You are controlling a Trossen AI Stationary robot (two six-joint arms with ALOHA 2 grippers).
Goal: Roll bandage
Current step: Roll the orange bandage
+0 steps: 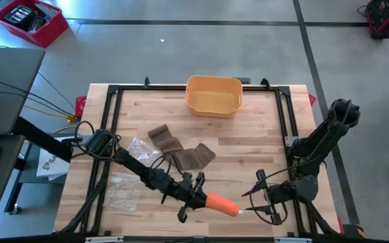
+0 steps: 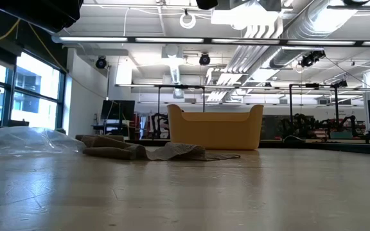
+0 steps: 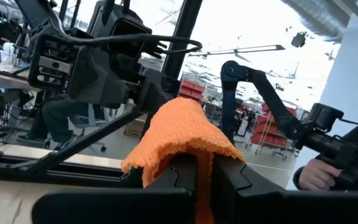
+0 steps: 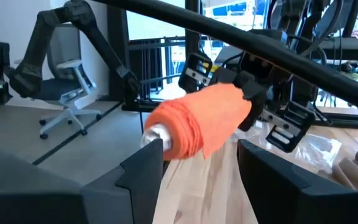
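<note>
Seen from above, a wooden bench [image 1: 248, 145] carries two dark robot arms that meet near its front edge, at about six o'clock. The left claw [image 1: 204, 198] is clenched on the orange bandage roll [image 1: 221, 204], which juts from it toward three o'clock. From the left wrist camera, the orange bandage [image 3: 185, 134] drapes over the two closed fingers [image 3: 235, 180]. The right claw [image 1: 258, 196] sits just beside the roll's pale free end, its fingers spread apart. From the right wrist camera, those spread fingers [image 4: 145, 165] flank the roll [image 4: 201, 121] and one fingertip is right at the pale core end; whether it touches cannot be told.

Near the bench's centre lie brown bandage strips [image 1: 181, 152], loosely unrolled. At about nine o'clock sits crumpled clear plastic wrap [image 1: 123, 189]. At twelve o'clock, by the far edge, stands a yellow tub [image 1: 213, 94].
</note>
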